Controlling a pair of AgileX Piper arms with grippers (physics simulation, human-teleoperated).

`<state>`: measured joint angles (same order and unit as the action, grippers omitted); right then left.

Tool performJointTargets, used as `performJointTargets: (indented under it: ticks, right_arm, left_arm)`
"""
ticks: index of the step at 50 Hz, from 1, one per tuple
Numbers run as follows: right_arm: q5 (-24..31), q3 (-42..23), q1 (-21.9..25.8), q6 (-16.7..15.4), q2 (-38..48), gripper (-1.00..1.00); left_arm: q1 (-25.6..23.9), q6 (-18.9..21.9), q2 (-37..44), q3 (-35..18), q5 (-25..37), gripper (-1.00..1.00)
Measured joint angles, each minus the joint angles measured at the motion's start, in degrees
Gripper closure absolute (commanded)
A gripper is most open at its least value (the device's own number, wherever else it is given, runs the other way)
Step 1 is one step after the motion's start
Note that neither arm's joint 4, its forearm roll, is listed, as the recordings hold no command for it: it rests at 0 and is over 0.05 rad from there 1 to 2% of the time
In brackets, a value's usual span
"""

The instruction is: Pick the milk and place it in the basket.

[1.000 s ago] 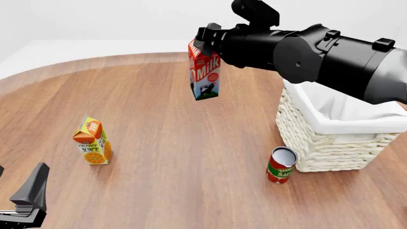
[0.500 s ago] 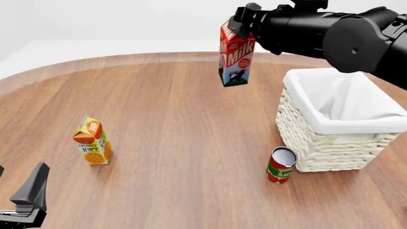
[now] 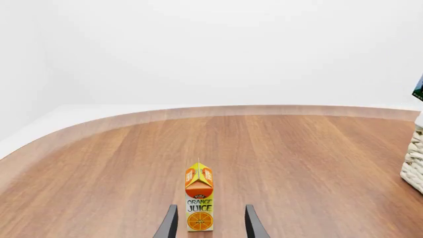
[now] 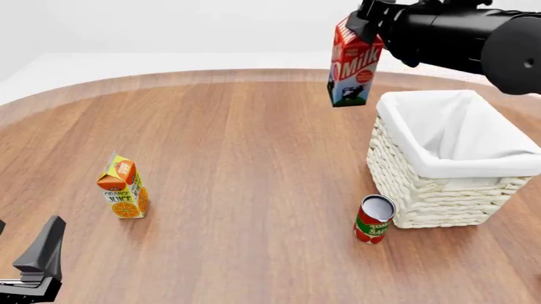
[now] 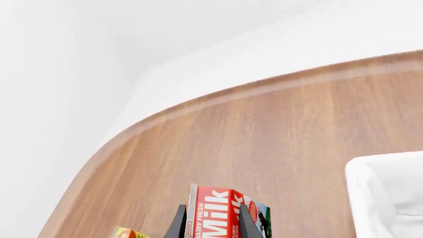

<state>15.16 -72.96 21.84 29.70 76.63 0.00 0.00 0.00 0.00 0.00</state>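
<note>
You've got the right gripper [image 4: 365, 22] clamped on the milk [image 4: 353, 64] near the top of the frame, hanging short of the basket [image 4: 439, 190], so let go now and it clips the rim or misses.

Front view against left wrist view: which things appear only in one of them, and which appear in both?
Only the front view shows the tomato sauce can, the whole milk carton gripped by the right gripper, and the basket's cloth lining. Only the left wrist view shows the left gripper's fingers framing the juice carton. Both show the orange juice carton, the wooden table and the wicker basket, though the wrist view catches only the basket's edge.
</note>
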Motion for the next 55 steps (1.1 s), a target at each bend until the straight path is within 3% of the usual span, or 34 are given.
performJointTargets:
  ticks: [55]
  right_arm:
    - [1.81, 7.4, -14.43, 0.72, -10.59, 1.0]
  left_arm:
    - [0.0, 0.0, 0.0, 0.0, 0.0, -1.0]
